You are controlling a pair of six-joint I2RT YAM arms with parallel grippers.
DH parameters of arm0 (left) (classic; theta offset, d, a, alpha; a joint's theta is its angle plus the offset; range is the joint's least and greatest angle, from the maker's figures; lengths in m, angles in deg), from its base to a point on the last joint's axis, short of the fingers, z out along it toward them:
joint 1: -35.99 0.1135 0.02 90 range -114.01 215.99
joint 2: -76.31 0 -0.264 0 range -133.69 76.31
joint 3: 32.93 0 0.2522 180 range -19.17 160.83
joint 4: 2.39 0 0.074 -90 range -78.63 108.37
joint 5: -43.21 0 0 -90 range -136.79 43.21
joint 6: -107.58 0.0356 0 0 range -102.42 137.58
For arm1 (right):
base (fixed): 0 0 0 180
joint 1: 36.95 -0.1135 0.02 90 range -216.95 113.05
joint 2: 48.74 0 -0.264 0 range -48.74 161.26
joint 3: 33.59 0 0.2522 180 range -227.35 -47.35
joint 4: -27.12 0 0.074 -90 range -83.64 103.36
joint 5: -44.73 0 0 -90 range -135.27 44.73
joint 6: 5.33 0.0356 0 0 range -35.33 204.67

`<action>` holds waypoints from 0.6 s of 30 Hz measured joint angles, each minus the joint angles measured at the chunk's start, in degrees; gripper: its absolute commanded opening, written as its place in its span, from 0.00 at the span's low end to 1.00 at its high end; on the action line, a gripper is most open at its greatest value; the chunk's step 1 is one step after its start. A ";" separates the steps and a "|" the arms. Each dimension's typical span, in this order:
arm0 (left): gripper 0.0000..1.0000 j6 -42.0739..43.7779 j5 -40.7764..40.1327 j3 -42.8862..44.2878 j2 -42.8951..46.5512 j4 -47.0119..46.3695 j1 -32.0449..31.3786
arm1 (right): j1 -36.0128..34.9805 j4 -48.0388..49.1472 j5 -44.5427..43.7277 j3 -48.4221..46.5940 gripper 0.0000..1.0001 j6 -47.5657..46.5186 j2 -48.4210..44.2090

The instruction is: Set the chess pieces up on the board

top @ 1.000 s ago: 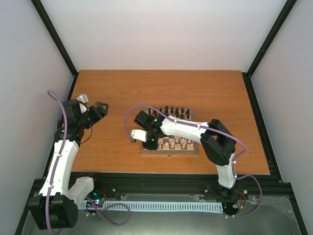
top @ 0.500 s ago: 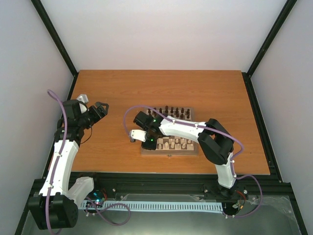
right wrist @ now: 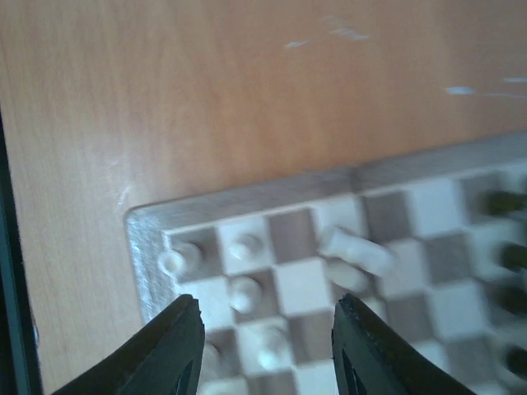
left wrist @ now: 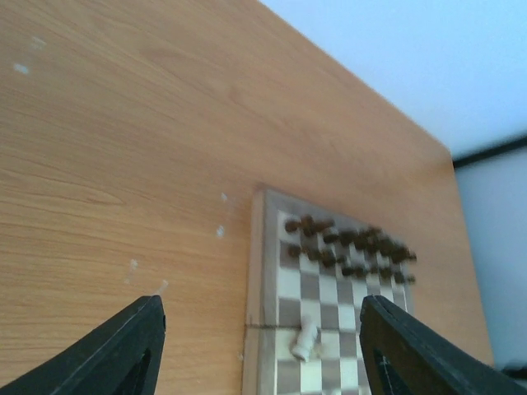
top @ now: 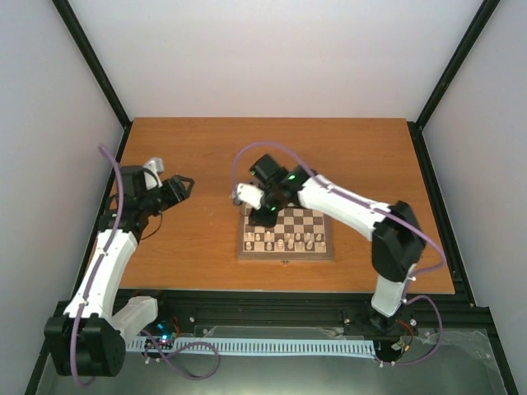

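Note:
The board (top: 284, 256) lies mid-table, with cream chess pieces (top: 284, 240) standing along its near rows. My right gripper (top: 267, 216) hangs open above the board's left side, holding nothing. In the right wrist view its jaws (right wrist: 268, 350) frame upright cream pieces (right wrist: 245, 292) near the board's corner (right wrist: 247, 202). One cream piece (right wrist: 356, 249) lies toppled on a square. My left gripper (top: 177, 188) is open and empty over bare table left of the board. From the left wrist view I see the dark pieces (left wrist: 346, 243) in the far rows and the fallen cream piece (left wrist: 306, 339).
Black frame rails (top: 107, 90) and white walls close in the wooden table (top: 272, 148) at the back and sides. The right arm's links (top: 354, 210) stretch over the board's far right part. Bare wood lies between my left gripper and the board.
My right gripper has opened and swung up and toward the far left of the board. A cream piece now lies on its side there. The left gripper shifted slightly right, its jaws a little narrower.

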 measured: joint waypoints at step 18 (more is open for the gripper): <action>0.50 17.38 -15.50 12.28 -23.06 12.83 -35.60 | 17.20 4.94 7.34 15.98 0.46 2.34 -19.21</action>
